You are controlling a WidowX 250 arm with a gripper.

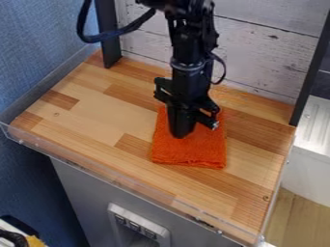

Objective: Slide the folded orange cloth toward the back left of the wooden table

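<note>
We see an orange, roughly rectangular cloth [193, 151] lying flat on the wooden counter [97, 116], its near edge slightly uneven.

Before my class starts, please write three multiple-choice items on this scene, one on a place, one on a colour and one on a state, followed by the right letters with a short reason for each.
1. Where on or above the wooden worktop is the gripper?
A) At its near left corner
B) Along its right edge
C) At the cloth

2. What colour is the cloth?
A) Orange
B) Green
C) White

3. How does the cloth lie?
A) Rolled into a tube
B) Spread flat
C) Bunched into a ball

Right letters:
1: C, the lower end of the gripper shows against the cloth.
2: A, the part of the cloth in view is orange throughout.
3: B, its near part lies level on the wood, with fairly straight edges.
</note>
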